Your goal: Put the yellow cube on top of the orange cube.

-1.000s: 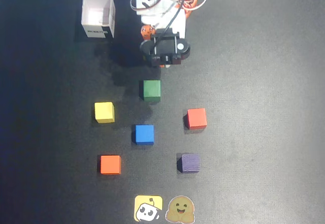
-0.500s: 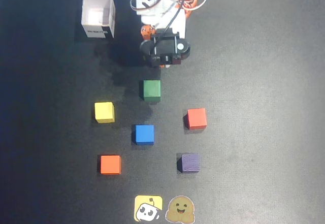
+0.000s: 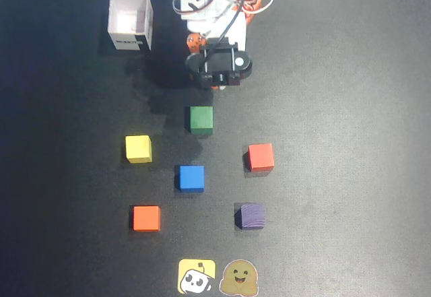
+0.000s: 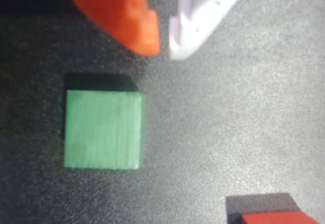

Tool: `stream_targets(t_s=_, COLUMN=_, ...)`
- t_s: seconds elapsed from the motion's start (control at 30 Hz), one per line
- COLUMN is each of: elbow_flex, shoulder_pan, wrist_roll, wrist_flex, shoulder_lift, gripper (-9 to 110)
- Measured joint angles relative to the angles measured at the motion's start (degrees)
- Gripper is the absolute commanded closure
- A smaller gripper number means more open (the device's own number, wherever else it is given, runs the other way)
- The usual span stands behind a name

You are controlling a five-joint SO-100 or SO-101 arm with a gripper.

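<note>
The yellow cube (image 3: 138,149) sits on the black mat at middle left in the overhead view. The orange cube (image 3: 146,218) lies below it, nearer the front edge, about a cube's width of mat between them. My gripper (image 3: 215,85) hangs at the top centre, just above the green cube, well away from both. In the wrist view the gripper (image 4: 163,49) has its orange and white fingertips close together with nothing between them. Neither the yellow cube nor the orange cube shows in the wrist view.
A green cube (image 3: 201,120) (image 4: 103,130) lies right below the gripper. A blue cube (image 3: 190,178), a red-orange cube (image 3: 260,157) (image 4: 274,218) and a purple cube (image 3: 252,216) lie around. A white open box (image 3: 131,21) stands top left. Two stickers (image 3: 196,277) lie at the front.
</note>
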Motion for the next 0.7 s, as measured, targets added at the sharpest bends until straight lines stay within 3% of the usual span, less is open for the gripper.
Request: stream_targets(t_s=0.7, elbow_flex=0.0, shoulder_pan=0.0, wrist_roll=0.0, wrist_flex=-2.1, shoulder_lift=0.0, gripper=101)
